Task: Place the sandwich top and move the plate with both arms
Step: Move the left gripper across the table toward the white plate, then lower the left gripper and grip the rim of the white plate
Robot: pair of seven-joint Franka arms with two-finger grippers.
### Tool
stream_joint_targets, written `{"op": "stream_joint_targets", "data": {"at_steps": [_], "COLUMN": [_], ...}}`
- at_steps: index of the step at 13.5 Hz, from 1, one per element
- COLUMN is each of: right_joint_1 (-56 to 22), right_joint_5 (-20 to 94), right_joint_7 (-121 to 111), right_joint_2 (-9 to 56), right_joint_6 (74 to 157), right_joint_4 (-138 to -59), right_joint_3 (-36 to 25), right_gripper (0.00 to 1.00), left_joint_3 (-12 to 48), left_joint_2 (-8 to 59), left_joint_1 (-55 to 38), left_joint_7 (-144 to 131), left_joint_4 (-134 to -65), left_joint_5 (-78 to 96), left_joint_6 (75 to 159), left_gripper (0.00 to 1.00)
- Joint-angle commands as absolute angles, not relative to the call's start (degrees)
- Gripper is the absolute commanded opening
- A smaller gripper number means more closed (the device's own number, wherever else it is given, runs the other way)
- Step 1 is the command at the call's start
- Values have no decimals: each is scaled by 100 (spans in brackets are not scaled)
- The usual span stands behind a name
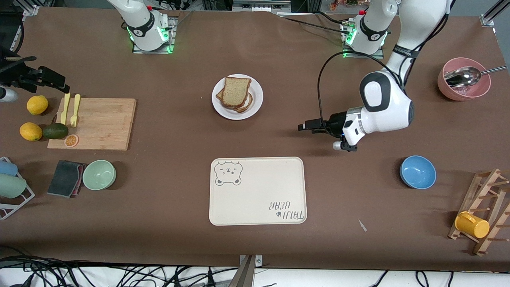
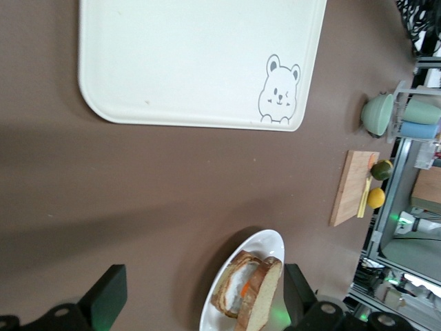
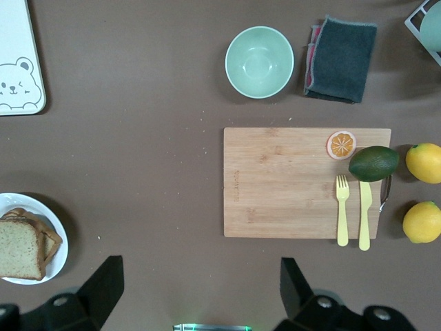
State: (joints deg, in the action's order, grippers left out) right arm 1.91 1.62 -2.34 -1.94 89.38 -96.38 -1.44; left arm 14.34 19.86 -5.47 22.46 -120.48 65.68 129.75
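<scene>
The sandwich top lies on a stacked sandwich on the white plate, near the middle of the table toward the robots' bases. In the left wrist view the top slice covers an egg filling on the plate. My left gripper is open and empty over bare table, beside the plate toward the left arm's end; it also shows in its wrist view. My right gripper is open and empty, high over the table; it is at the left edge of the front view. Its wrist view shows the sandwich top and plate.
A cream bear-printed tray lies nearer to the front camera than the plate. A wooden board with a fork, a knife, lemons and avocado, a green bowl and a cloth are at the right arm's end. A blue bowl, pink bowl and mug rack are at the left arm's end.
</scene>
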Motion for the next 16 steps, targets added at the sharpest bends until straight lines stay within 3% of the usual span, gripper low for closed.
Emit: {"op": "stream_joint_targets", "data": {"at_steps": [1,7,9,16], "right_joint_1": [255,255,255,246], "right_joint_5": [167,167,167,176], "right_joint_7": [-264,-264,-264,-264], "right_joint_2": [-176,-176,-176,-176], "right_joint_6": [8815,8815,8815,8815], "right_joint_4": [-9536,-9536,-9545,-9545], "right_joint_3": [-97,-97,-97,-97], "right_gripper": [100,100,100,100], "left_joint_3": [1739,2635,2996,3024], "left_joint_2": [1775,1907,1994,2680], "left_joint_1": [-519,-545,-737,-1546], "left_joint_7": [3020,4868,5166,7063], "left_joint_4": [-12584,-13183,-13201,-13157], "left_joint_5": [7520,9587,10149,12204], "left_joint_6": [13384,14088,14666,14994], "left_gripper": [100,100,100,100]}}
